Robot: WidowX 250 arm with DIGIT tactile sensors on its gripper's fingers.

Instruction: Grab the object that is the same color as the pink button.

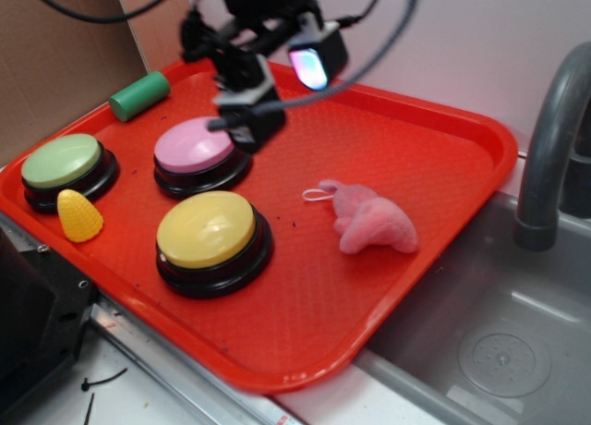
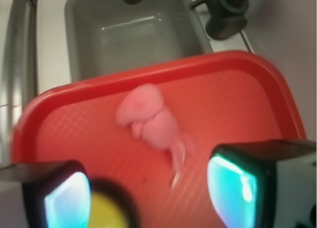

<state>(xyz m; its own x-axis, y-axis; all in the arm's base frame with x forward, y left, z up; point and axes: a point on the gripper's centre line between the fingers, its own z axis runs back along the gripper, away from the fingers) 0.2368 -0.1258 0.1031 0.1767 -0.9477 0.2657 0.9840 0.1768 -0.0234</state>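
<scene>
Red plastic tray [image 1: 443,157], textured, set on a pale counter with one edge beside a grey sink basin [image 1: 517,342]. On the tray: a green-topped button [image 1: 63,163] on a black base at the left; a yellow-topped button [image 1: 207,231] on a black base nearer the front edge; a yellow corn toy [image 1: 79,216] lying between these two, just beside the green-topped one; a green cylinder [image 1: 139,96] on its side at the far rim. A grey faucet [image 1: 552,129] arches over the basin. Brown cardboard [image 1: 55,65] stands behind the tray.
</scene>
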